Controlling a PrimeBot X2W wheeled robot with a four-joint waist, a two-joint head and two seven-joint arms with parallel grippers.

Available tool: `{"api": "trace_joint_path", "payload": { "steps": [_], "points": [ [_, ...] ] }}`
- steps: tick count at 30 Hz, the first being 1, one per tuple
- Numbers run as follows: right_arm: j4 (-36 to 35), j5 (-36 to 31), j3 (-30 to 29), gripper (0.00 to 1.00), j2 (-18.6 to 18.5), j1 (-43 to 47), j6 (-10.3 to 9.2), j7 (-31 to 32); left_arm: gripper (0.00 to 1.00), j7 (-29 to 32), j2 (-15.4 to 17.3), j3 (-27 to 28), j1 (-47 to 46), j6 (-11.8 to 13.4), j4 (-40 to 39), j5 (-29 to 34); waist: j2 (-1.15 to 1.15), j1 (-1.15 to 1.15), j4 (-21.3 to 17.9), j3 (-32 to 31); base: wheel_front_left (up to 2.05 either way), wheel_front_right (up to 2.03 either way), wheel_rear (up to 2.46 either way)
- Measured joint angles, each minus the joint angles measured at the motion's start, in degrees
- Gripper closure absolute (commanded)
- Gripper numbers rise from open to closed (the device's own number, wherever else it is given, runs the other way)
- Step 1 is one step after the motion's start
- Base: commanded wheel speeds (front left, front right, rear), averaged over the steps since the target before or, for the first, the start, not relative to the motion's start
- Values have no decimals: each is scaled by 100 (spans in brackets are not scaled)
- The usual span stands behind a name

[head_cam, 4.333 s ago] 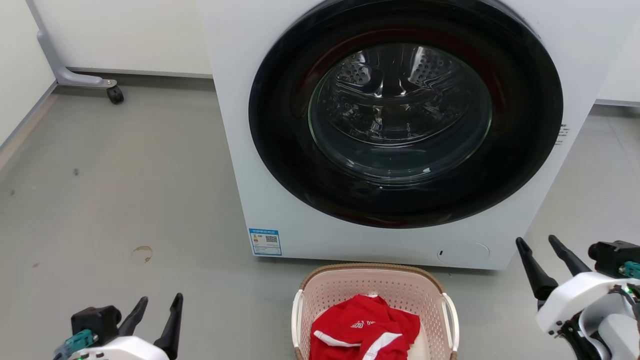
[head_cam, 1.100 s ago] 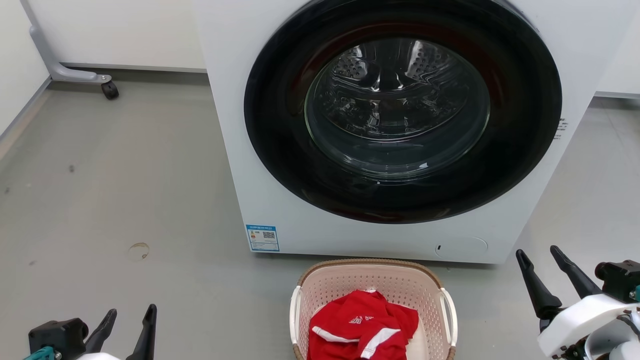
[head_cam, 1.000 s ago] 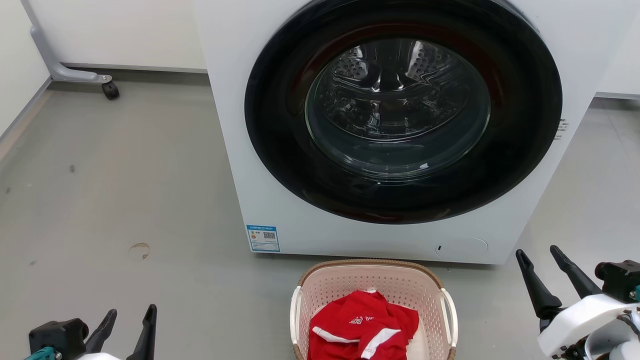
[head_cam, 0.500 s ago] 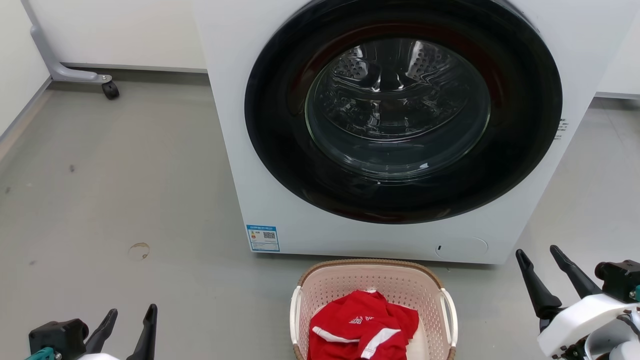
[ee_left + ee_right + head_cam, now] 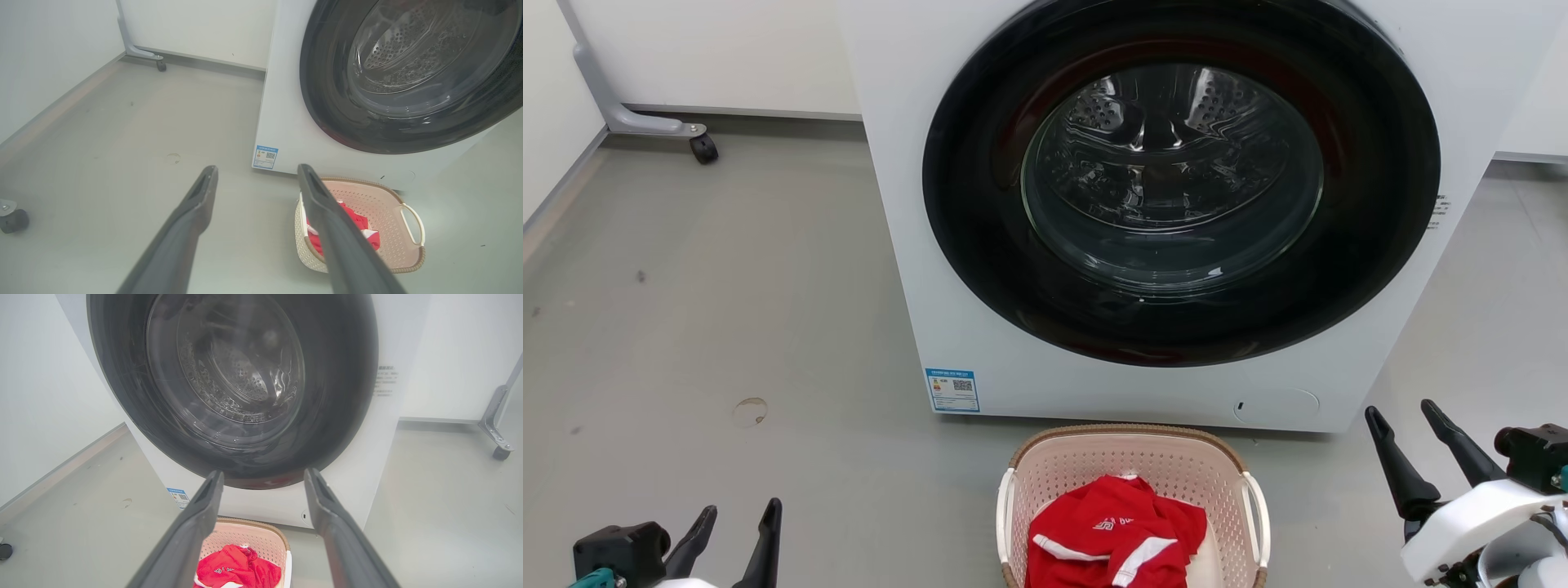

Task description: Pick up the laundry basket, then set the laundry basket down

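Pale pink plastic laundry basket (image 5: 1176, 467) is sitting bottom middle | left claw (image 5: 741, 508) is hanging open, bottom left | right claw (image 5: 1401, 410) is hanging open, bottom right

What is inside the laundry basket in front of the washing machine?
A crumpled red garment with white stripes lies inside the laundry basket. Whatever is beneath the garment is covered, and the head view cuts off the basket's near end.

We look along our right gripper (image 5: 263, 473) — its two long dark fingers spread wide — at the white front-loading washing machine (image 5: 367, 465) with its round dark glass door (image 5: 339, 396). Just below it, on the grey floor (image 5: 441, 506), sits the pale pink perforated plastic laundry basket (image 5: 253, 535) holding a red garment (image 5: 237, 567).
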Motion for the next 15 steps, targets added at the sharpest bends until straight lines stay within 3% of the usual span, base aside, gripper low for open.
{"api": "trace_joint_path", "payload": {
  "steps": [4,5,11,15],
  "points": [
    [-4,0,1,0,-2,0,0,0,0,1,13,-37,-1,0,-5,68,0,0,-1,-2,0,0,0],
    [40,2,7,100,26,3,1,0,100,4,-25,-52,11,0,29,71,0,0,-1,-2,0,0,0],
    [376,19,132,100,420,362,4,1,100,60,-611,-339,303,-8,337,43,0,0,-5,3,0,0,0],
    [401,204,81,100,439,382,4,49,100,60,-686,-265,327,-96,392,-55,0,2,-31,4,0,0,0]
  ]
}}
